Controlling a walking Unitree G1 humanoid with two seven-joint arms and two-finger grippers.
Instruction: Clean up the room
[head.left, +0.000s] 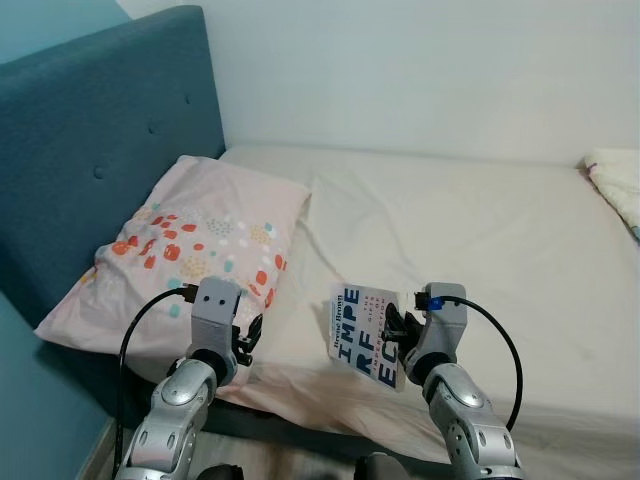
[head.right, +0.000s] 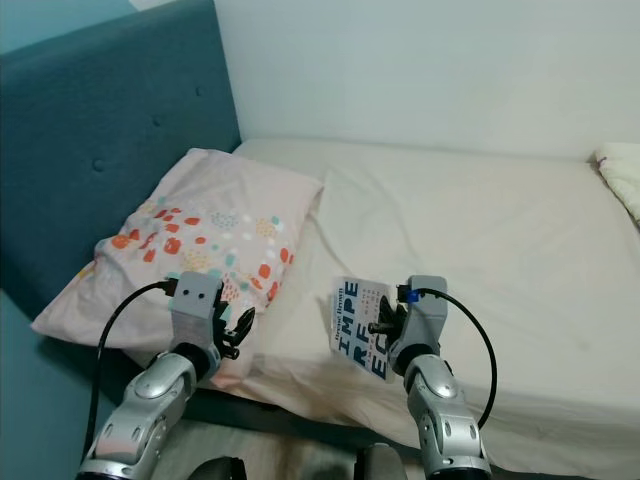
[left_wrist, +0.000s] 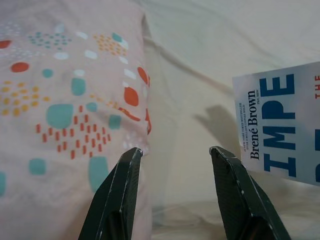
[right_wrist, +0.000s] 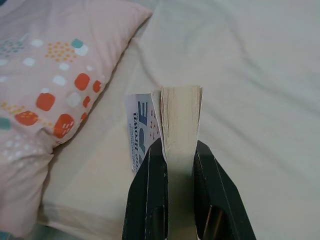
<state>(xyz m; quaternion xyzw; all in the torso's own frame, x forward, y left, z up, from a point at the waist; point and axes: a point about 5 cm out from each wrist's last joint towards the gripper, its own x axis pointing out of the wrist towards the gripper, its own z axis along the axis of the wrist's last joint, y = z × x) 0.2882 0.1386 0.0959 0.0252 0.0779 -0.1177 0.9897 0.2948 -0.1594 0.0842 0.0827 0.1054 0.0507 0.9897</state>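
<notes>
Clamped on the page block of a paperback book (right_wrist: 180, 117), the right gripper (right_wrist: 173, 162) carries it upright above the bed (head.left: 480, 230) near its front edge, cover turned toward the pillow (head.left: 190, 245), likely so it clears the sheet for removal; the left gripper (left_wrist: 175, 155) hovers spread and empty beside the pillow's corner
</notes>
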